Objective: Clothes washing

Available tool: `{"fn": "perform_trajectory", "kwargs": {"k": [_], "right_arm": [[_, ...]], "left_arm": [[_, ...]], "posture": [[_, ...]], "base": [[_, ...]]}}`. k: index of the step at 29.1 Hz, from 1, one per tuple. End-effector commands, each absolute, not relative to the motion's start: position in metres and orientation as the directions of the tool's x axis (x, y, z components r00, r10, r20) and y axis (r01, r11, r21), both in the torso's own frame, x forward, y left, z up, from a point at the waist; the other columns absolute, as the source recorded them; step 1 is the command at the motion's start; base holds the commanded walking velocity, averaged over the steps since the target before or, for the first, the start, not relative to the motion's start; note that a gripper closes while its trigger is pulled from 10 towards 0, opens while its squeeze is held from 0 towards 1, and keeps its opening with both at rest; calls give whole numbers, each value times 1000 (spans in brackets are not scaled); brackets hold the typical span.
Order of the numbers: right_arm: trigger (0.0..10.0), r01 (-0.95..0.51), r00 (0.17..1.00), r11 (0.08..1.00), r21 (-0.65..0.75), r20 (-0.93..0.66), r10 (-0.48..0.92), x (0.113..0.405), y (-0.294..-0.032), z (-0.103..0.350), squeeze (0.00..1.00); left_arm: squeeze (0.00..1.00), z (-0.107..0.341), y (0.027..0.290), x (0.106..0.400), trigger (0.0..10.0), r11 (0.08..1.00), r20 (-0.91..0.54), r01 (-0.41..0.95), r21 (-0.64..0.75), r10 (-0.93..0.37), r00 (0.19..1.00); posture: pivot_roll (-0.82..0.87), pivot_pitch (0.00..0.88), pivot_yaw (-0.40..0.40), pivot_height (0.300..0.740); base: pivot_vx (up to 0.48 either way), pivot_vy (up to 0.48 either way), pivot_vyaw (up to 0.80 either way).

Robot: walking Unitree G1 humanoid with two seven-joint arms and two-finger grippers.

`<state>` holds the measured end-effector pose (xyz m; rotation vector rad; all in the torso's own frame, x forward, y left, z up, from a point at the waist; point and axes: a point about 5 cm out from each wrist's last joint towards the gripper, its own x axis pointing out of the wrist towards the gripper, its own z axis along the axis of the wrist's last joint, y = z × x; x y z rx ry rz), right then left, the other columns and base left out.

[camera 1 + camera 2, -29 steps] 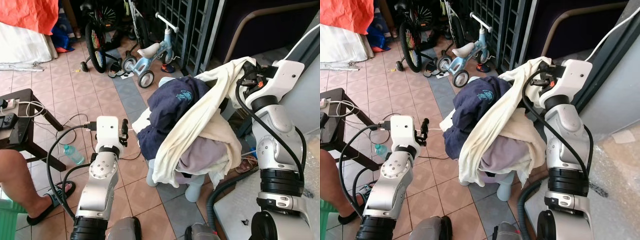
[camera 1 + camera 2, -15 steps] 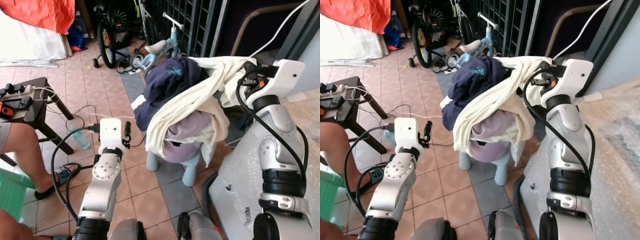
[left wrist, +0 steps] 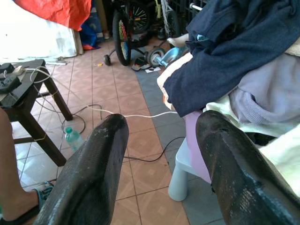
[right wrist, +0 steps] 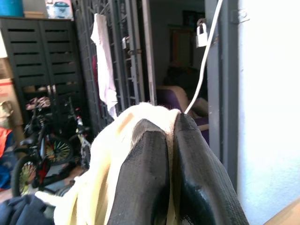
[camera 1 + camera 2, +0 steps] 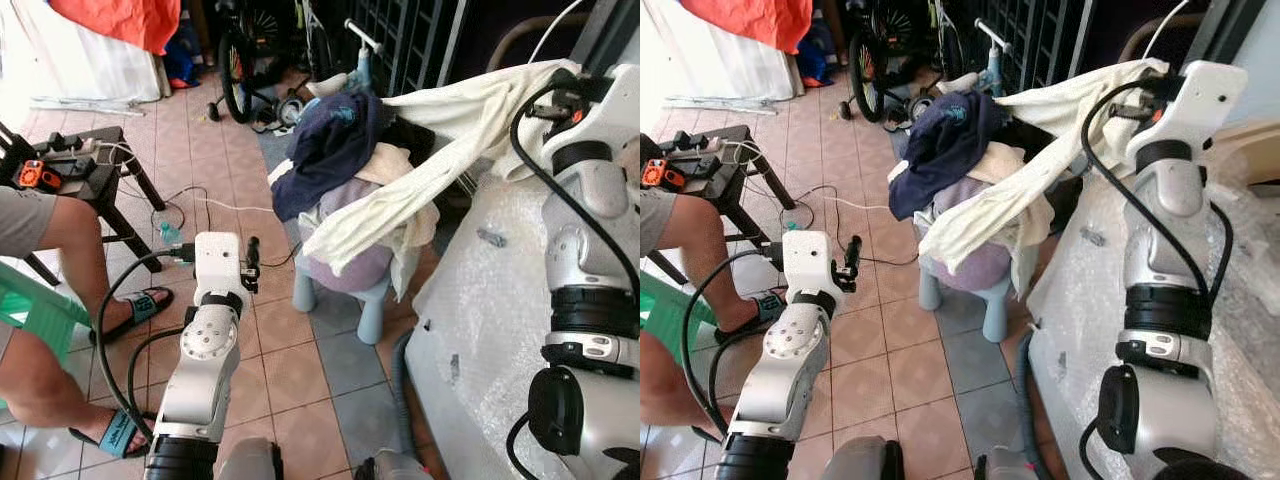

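I've got the cream shirt (image 5: 440, 150) pinched tight in the right gripper (image 4: 164, 154), up at about 1 o'clock, its tail draped over the clothes pile (image 5: 345, 190) on the little stool (image 5: 370, 300) at 12. My worry: if I pull harder, the tail could drag the navy top (image 5: 325, 140) off onto the floor or tip the stool. The left gripper (image 3: 161, 154) sits wide open near 11 o'clock, holding nothing.

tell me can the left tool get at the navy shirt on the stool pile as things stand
Probably yes. The left tool is open and points at the navy shirt with only bare floor between; the cream garment drapes over the near right side.
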<state>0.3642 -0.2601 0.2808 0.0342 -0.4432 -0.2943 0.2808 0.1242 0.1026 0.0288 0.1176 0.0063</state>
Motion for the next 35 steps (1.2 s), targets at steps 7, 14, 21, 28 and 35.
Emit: {"fn": "perform_trajectory", "kwargs": {"k": [7, 14, 21, 28, 35], "right_arm": [[10000, 478, 767, 868, 135, 418, -488, 368, -301, 309, 0], [10000, 657, 665, 746, 111, 380, -642, 356, -336, 303, 0], [10000, 663, 678, 747, 55, 379, -630, 356, -335, 288, 0], [10000, 582, 732, 813, 17, 426, -532, 359, -321, 284, 0], [10000, 528, 766, 848, -47, 456, -453, 359, -308, 279, 0]], "left_arm": [[0, 103, 124, 280, 10000, 1000, -111, -5, 8, 6, 994], [0, 103, 122, 279, 10000, 998, -128, -4, -59, -3, 992], [0, 104, 117, 280, 10000, 996, -123, 24, -81, -34, 992], [0, 105, 118, 282, 10000, 998, -126, 20, -65, -28, 992], [0, 109, 120, 281, 10000, 996, -79, 43, -73, -48, 996]], "posture": [[-33, 70, 22, 740], [-36, 66, 22, 740], [-44, 65, 28, 740], [-43, 59, 28, 740], [-43, 52, 23, 740]], "base": [[0, 0, -563], [0, 46, -795], [0, 480, -800], [0, 480, -438], [0, 206, 0]]}}
